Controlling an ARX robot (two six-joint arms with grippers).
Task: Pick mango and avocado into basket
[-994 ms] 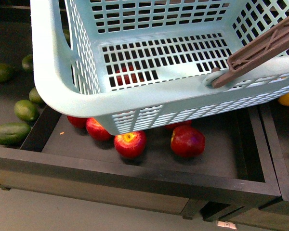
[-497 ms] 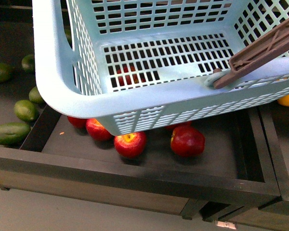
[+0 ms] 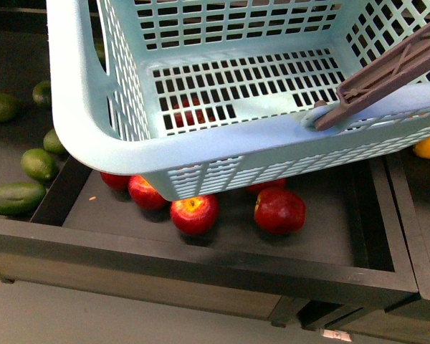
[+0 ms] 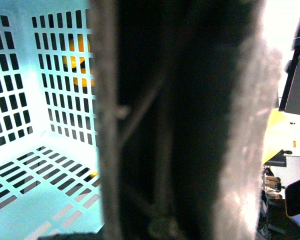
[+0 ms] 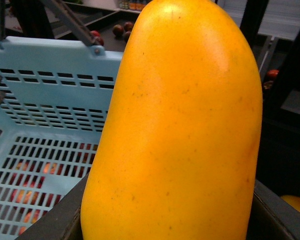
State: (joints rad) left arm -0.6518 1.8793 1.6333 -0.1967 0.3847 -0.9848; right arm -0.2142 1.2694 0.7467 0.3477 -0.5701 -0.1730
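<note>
The basket (image 3: 201, 154) runs off the front view's top and right edges and partly covers several red apples (image 3: 115, 180) beneath it. In the left wrist view a blurred dark band (image 4: 180, 125), perhaps the basket's handle, blocks the middle. The mango (image 5: 175, 130) overfills the right wrist view, hiding how it is held.

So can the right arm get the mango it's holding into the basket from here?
Probably yes. The mango fills the right wrist view with the basket open just beyond it. The basket's floor is bare and the handle lies off to one side, so nothing seems to block the drop.
</note>
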